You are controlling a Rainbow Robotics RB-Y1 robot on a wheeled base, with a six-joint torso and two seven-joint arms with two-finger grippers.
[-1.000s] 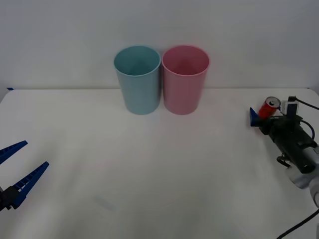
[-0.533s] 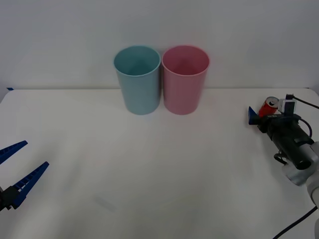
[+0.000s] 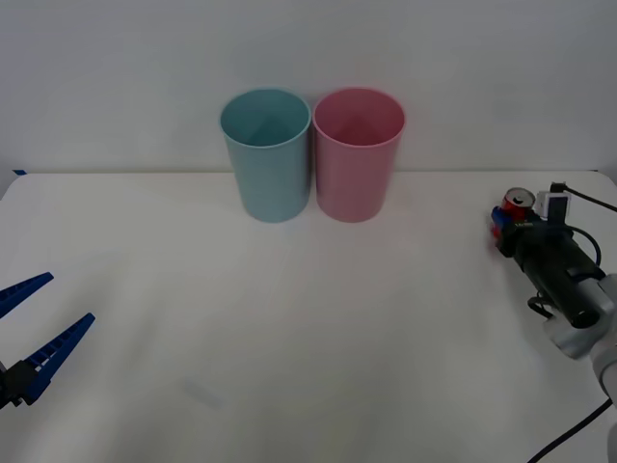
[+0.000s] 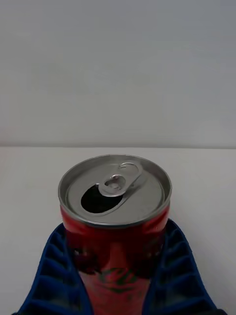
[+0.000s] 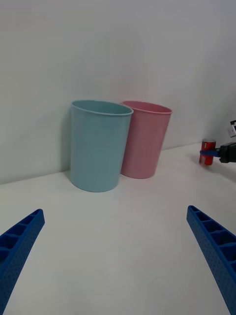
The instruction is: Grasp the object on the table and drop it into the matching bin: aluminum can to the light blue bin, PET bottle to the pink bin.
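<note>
Between right pincer (image 4: 118, 275) fingers (image 4: 54, 275), one can (image 4: 115, 221); two bins.

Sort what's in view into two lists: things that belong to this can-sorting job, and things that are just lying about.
Belonging to the job:
- aluminum can, upright, clamped by the right gripper
- light blue bin, its target
- pink bin, touching the blue one, for bottles
- table

Just about:
- left gripper, open, idle at the table's near left
- black cable trailing from the right arm
</note>
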